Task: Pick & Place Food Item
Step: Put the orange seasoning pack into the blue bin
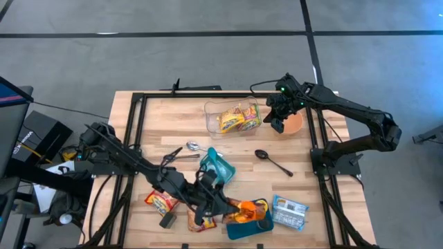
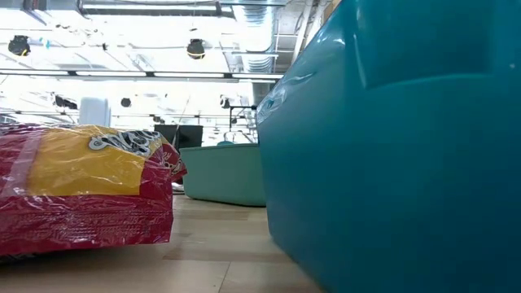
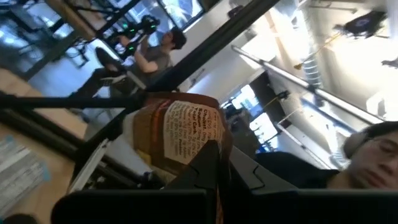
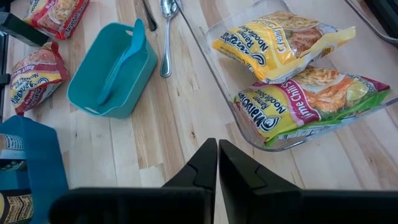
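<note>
The left hand [image 1: 220,207] is raised over the front of the wooden desk [image 1: 159,121], its fingers pinching an orange food packet [image 3: 180,134] that stands roughly upright between them, label side to the wrist camera and long axis running up from the fingers. From above, the packet shows over the teal bin [image 1: 250,225] with a red noodle packet [image 1: 160,202] nearby. The right hand [image 1: 278,117] hangs at the desk's back right, next to the clear container [image 1: 211,117], fingers pressed together with nothing between them. In that container lie two noodle packets [image 4: 280,40], side by side, long axes across the container's width. A teal tray [image 4: 112,68] and spoon [image 4: 166,37] rest mid-desk.
</note>
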`<state>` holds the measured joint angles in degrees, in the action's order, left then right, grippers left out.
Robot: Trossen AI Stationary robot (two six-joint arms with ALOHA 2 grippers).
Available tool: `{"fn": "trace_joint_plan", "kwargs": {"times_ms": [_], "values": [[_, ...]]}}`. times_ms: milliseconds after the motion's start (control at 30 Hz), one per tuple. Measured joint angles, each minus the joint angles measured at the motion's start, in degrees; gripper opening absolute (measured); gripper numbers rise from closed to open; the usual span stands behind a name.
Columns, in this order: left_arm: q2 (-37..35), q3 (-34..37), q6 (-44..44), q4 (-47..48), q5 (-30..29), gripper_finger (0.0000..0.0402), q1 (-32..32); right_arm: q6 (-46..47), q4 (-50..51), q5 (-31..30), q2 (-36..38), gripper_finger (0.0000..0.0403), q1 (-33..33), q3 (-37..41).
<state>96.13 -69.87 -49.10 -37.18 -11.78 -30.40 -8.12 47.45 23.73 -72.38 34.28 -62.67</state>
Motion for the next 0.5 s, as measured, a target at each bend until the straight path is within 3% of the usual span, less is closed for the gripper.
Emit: {"fn": "trace_joint_plan", "kwargs": {"times_ms": [300,500], "values": [[3.9,0.0,0.4,4.4,-0.4,0.0000,-1.5,0.0,0.0,0.0,0.0,0.0011,0.0,0.0],[4.1,0.0,0.4,12.5,-0.4,0.0000,-1.5,0.0,0.0,0.0,0.0,0.0011,0.0,0.0]]}}
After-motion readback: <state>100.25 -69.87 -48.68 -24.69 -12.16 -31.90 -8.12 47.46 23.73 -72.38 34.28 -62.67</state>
